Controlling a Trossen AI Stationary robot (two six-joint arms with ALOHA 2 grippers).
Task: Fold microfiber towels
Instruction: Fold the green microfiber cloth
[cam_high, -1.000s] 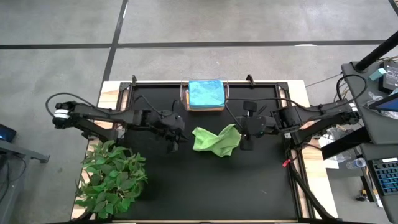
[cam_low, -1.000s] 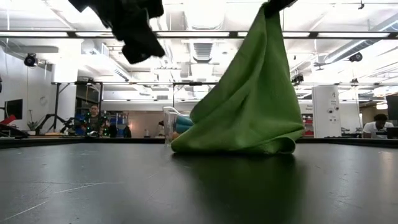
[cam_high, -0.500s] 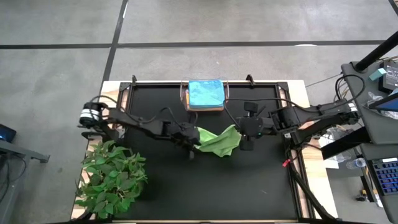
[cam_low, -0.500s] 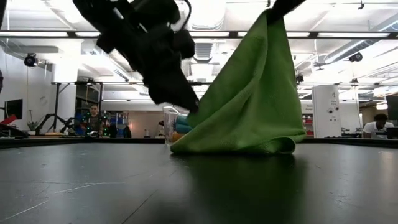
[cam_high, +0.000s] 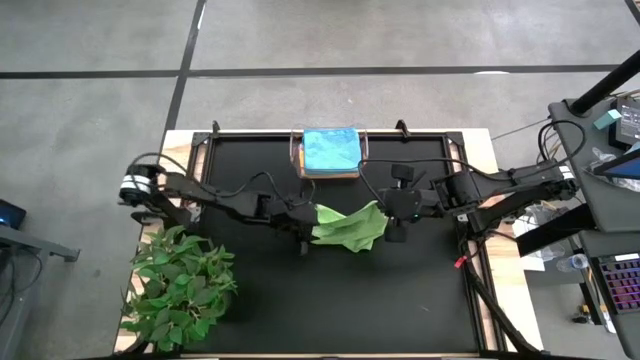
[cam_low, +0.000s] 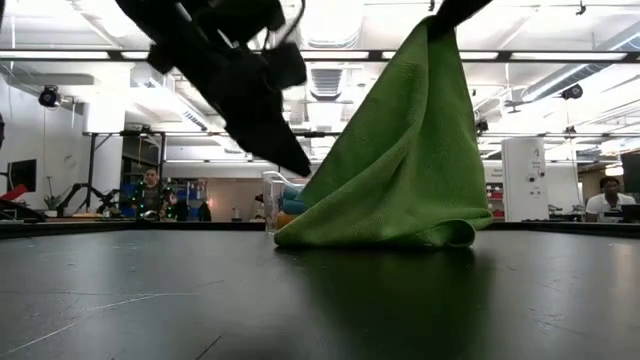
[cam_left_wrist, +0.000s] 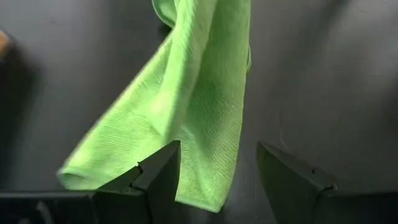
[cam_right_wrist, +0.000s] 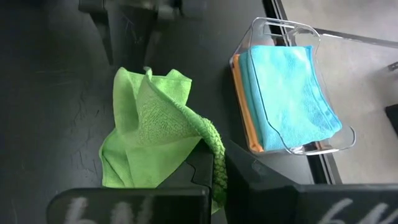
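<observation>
Right gripper, frame centre, pinches lime green towel corner; left gripper beside its left edge, jaws apart, empty

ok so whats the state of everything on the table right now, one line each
lime green towel: one corner lifted, the rest hanging down to the table
right hand: shut on the lime green towel's raised corner
left hand: open, fingers either side of the towel's hanging edge, not gripping
light blue towel: folded, on top of the stack in the bin
clear plastic bin: upright at the table's far edge, holding folded towels
plant: standing at the left corner
</observation>
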